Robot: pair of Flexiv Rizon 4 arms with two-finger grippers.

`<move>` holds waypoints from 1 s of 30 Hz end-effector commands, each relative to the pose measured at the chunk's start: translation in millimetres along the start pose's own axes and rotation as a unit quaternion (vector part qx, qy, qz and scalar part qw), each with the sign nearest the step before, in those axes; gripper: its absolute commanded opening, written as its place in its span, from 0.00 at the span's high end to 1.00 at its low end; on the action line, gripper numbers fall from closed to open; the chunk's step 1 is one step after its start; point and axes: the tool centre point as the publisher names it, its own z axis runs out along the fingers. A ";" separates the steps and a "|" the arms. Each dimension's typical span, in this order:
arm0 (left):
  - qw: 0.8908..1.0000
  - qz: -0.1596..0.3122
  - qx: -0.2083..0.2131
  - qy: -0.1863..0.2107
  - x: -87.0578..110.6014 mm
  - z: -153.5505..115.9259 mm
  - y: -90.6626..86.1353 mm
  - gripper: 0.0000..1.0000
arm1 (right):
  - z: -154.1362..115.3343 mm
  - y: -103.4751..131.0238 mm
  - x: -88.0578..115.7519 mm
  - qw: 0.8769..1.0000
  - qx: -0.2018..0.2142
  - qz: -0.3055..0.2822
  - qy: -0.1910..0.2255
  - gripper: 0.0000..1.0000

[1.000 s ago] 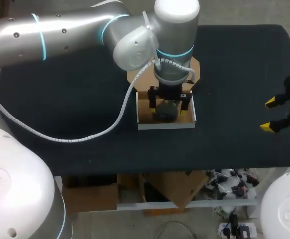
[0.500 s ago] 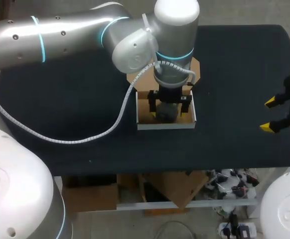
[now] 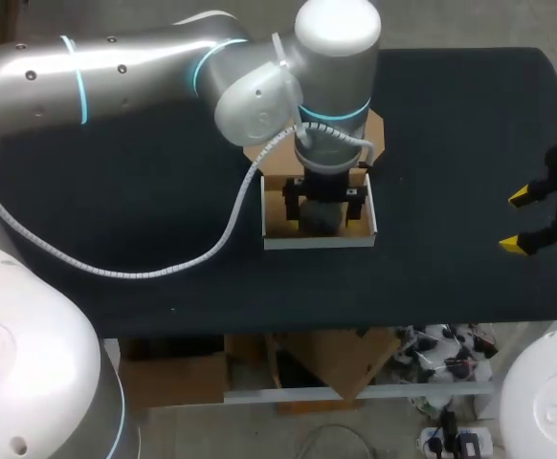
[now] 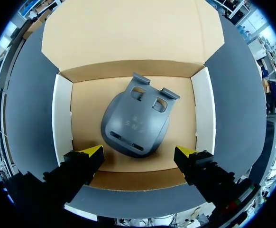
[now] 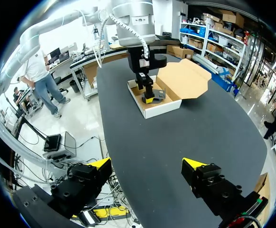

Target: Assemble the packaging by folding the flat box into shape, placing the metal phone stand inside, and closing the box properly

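Note:
A shallow cardboard box (image 3: 319,237) with white outer walls sits mid-table, its brown lid (image 3: 375,134) lying open behind it. The dark grey metal phone stand (image 4: 135,119) lies flat on the box floor (image 4: 181,128). My left gripper (image 4: 139,153) hangs open just above the box, its yellow tips on either side of the stand's near end without touching it. In the head view that gripper (image 3: 323,204) covers much of the stand (image 3: 323,220). My right gripper (image 3: 518,221) is open over the table's right edge, holding nothing; from its wrist view the box (image 5: 161,102) lies well ahead.
The black table (image 3: 164,220) stretches bare to the left and right of the box. My left arm's white cable (image 3: 211,241) loops over the table left of the box.
My left gripper has stayed just above the box, with the stand left lying inside. The right arm has not moved.

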 end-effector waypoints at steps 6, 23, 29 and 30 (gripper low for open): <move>1.000 -0.001 0.001 -0.004 2.3 -0.5 0.0 0.00 | -0.4 -0.9 0.6 1.000 -0.001 -0.001 -0.001 0.00; 1.000 -0.002 -0.003 -0.003 0.5 0.3 -2.0 0.00 | -0.4 -0.9 0.6 1.000 -0.001 -0.001 -0.001 0.00; 1.000 -0.007 -0.004 -0.007 -2.3 7.7 -1.4 0.00 | -0.4 -0.9 0.6 1.000 -0.001 -0.001 -0.001 0.00; 1.000 -0.008 -0.004 -0.007 -2.8 7.8 -1.0 0.00 | -0.4 -0.9 0.6 1.000 -0.001 -0.001 -0.001 0.00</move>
